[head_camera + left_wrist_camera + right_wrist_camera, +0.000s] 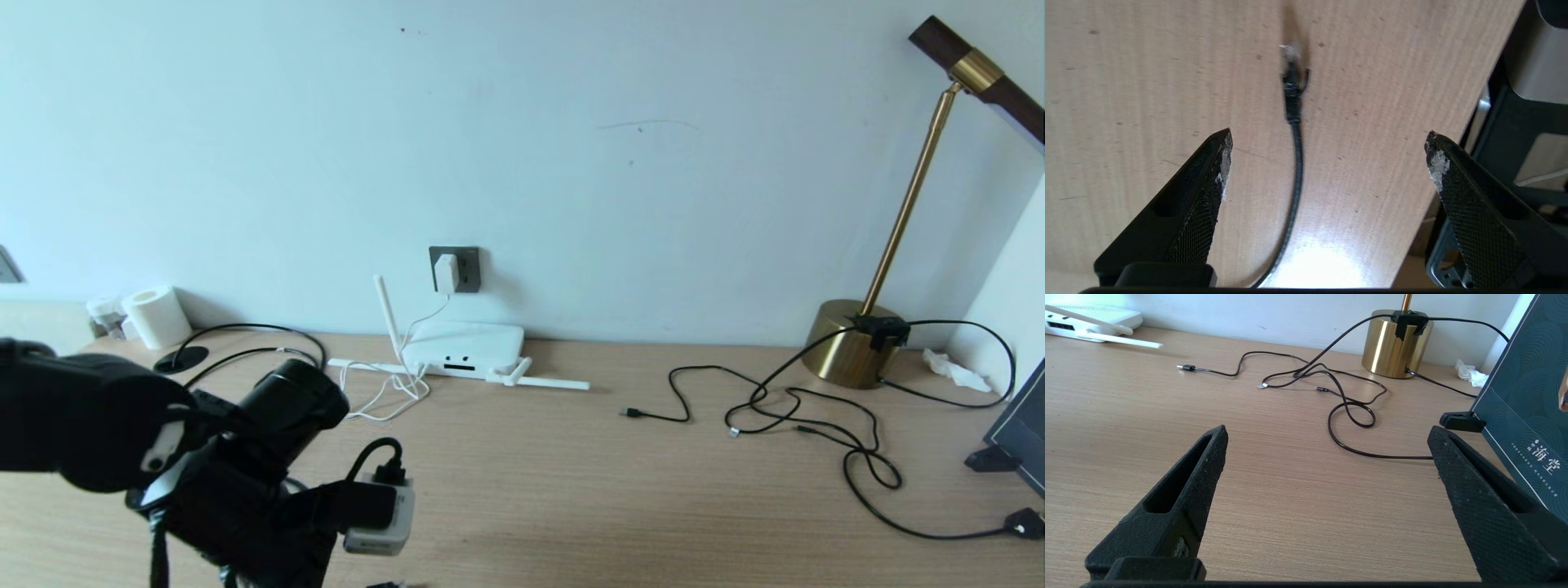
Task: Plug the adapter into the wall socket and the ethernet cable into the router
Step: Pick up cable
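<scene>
Left tool [1327, 163] is hanging released, fingers wide, above the ethernet cable [1294, 134] lying on the desk [1147, 81]. The plug is sitting ahead of the fingertips, so closing here risks pinching cord only, letting the plug droop and miss the router [463, 347].

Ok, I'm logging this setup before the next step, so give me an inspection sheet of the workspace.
Surface: wooden desk against a pale wall.
Job's things: adapter seated in the wall socket; router flat below it at the wall; ethernet cable loose on the desk, plug tip unconnected.
Clutter: paper roll, crumpled tissue, dark boxed item.
Grippers: left gripper open above the ethernet cable, holding nothing; right gripper open and empty over bare desk.
Cables: thin black cords tangled near the brass lamp; adapter's white cord looped by the router.
Surroundings: dark frame and floor seen beyond the desk edge.
</scene>
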{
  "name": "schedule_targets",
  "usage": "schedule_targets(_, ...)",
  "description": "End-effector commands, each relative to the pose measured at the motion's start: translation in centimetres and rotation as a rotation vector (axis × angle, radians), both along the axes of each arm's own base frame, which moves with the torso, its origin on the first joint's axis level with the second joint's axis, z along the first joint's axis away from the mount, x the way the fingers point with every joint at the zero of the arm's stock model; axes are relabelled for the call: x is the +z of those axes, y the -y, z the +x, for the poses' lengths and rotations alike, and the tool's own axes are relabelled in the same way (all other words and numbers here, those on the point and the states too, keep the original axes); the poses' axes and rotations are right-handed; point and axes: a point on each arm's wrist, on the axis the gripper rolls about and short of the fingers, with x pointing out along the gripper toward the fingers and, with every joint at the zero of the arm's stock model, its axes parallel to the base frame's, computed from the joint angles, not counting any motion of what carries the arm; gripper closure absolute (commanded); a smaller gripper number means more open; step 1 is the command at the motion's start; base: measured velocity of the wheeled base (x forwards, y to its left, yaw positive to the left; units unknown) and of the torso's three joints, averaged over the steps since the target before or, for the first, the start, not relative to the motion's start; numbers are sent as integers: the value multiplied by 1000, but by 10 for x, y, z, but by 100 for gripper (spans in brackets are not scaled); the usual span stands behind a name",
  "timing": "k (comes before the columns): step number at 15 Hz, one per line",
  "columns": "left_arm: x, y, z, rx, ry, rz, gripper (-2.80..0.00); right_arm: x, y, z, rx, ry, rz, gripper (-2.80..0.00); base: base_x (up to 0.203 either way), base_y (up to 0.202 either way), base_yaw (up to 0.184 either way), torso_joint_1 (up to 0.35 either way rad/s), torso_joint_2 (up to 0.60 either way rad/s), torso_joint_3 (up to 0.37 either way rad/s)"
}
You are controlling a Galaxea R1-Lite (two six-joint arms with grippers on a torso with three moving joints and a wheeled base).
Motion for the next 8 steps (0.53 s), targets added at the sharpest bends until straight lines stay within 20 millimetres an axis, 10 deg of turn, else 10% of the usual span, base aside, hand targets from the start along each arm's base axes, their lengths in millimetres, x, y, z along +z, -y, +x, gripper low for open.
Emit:
schedule_targets(1, -6, 0, 2, -6, -37, 17, -280, -3, 0, 1, 0, -12, -1, -280, 0, 0, 0, 0, 0, 0)
schedule_targets(8, -28, 10, 21, -15, -33, 17, -280, -3, 0, 1, 0, -10, -1, -280, 0, 0, 0, 0, 0, 0)
